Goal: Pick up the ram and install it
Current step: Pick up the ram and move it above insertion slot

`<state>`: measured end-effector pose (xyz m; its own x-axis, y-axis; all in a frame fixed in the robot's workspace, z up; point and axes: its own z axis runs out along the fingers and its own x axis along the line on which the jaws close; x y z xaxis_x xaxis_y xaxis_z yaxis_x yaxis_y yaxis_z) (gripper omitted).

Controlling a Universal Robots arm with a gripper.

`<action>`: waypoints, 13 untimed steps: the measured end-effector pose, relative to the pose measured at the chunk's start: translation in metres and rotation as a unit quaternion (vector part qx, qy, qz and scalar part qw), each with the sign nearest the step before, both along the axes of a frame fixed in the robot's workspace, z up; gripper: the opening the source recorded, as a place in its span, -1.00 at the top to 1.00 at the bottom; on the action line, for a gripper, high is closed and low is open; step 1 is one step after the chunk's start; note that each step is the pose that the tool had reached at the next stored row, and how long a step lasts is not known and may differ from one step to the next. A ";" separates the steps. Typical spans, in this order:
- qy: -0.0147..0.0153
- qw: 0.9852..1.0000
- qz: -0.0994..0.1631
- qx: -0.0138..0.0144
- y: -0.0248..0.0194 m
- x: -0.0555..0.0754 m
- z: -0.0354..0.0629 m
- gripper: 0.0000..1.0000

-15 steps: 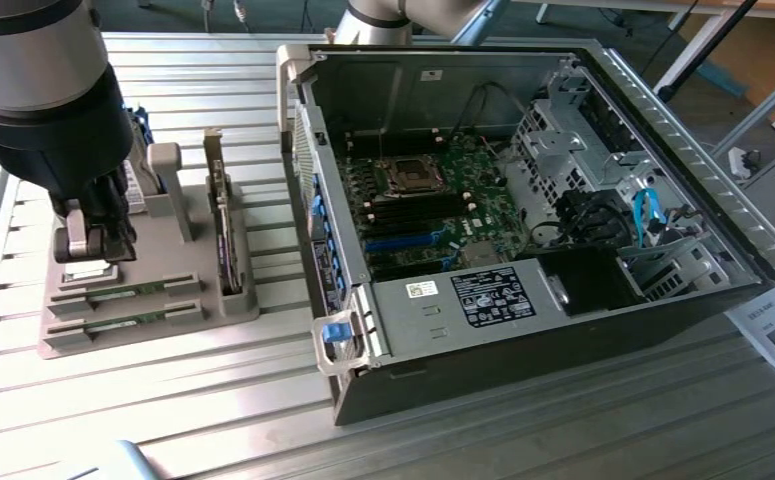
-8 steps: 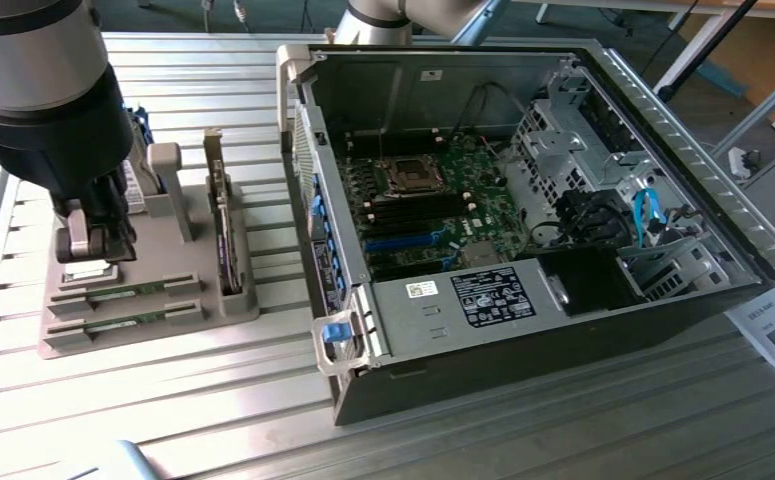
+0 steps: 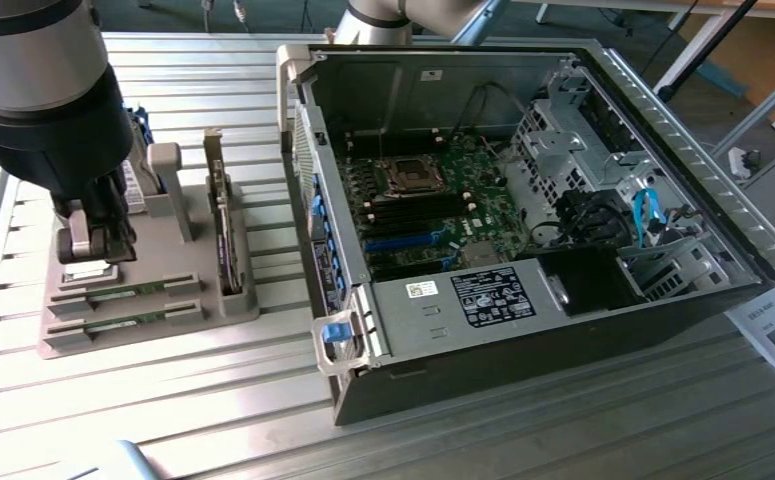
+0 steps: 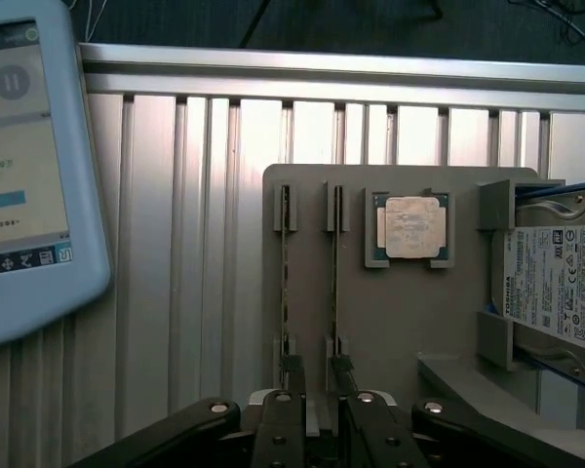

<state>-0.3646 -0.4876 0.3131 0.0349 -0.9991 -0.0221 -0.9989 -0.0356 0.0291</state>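
Two ram sticks stand on edge in parallel slots of the grey holder (image 3: pixel 160 305) (image 4: pixel 390 331): the ram nearer the processor chip (image 3: pixel 130 291) (image 4: pixel 334 278) and the outer ram (image 3: pixel 127 320) (image 4: pixel 286 278), which runs along the holder's edge. Neither stick is lifted out of its slot. The processor chip (image 3: pixel 87 268) (image 4: pixel 412 227) lies flat in its square recess in the holder, just beside the nearer ram. Past the chip, the hard drive (image 3: pixel 231 245) (image 4: pixel 551 283) with its white label lies flat in the holder's tall bracket. The gripper (image 3: pixel 98 258) (image 4: pixel 317 390) hangs low over the holder, by the chip recess and one end of the two ram slots. Its fingers (image 3: pixel 78 240) (image 4: pixel 278 429) are apart with nothing between them. From the wrist view the tips sit close to the ends of both sticks, but I cannot tell if they touch either one. The holder rests on the slatted metal desk (image 3: pixel 160 420) (image 4: pixel 195 244). Well apart from the holder, toward the exterior view's right, the open computer case (image 3: pixel 667 120) lies on its side with the green motherboard (image 3: pixel 461 205) showing inside. A pale blue handheld screen (image 4: pixel 29 166) lies on the desk beside the holder, on the side of the outer ram.
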 end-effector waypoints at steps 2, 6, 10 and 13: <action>0.000 1.000 0.000 0.000 -0.0003 0.000 -0.0010 0.52; 0.000 1.000 0.000 0.000 -0.0009 0.000 -0.0048 0.52; 0.000 1.000 0.000 0.000 -0.0023 0.000 -0.0099 0.52; 0.000 1.000 0.000 0.000 -0.0051 0.000 -0.0131 0.52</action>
